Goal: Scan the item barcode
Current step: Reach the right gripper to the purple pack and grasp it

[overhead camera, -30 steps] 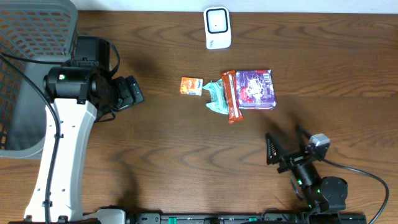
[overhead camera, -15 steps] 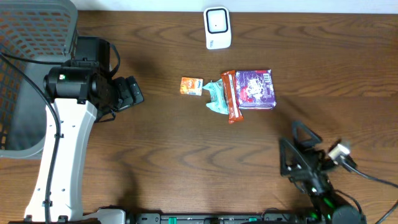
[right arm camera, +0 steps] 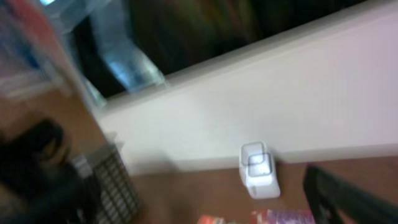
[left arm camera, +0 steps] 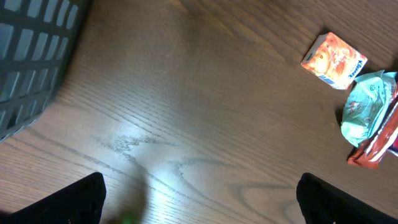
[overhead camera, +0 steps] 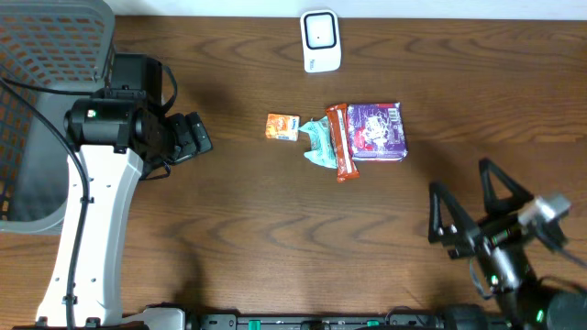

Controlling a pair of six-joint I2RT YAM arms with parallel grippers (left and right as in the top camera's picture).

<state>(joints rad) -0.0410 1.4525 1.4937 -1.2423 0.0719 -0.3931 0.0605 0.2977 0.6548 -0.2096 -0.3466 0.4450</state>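
Note:
Several items lie bunched mid-table: a small orange box (overhead camera: 282, 126), a teal packet (overhead camera: 317, 144), a red-brown bar (overhead camera: 340, 143) and a purple packet (overhead camera: 376, 131). The white barcode scanner (overhead camera: 321, 41) stands at the far edge. My left gripper (overhead camera: 191, 137) hovers left of the items, open and empty; its view has the orange box (left arm camera: 334, 60) and teal packet (left arm camera: 367, 109) at upper right. My right gripper (overhead camera: 470, 207) is open and empty near the front right. Its blurred view looks toward the scanner (right arm camera: 259, 169), with the purple packet (right arm camera: 283, 218) at the bottom edge.
A grey mesh basket (overhead camera: 46, 55) fills the far left corner and shows in the left wrist view (left arm camera: 34, 56). A pale wall (right arm camera: 280, 93) rises behind the table. Bare wood lies between the items and both grippers.
The right arm has swung to the right and turned, its open fingers now pointing up-table. The left arm and the items have not moved.

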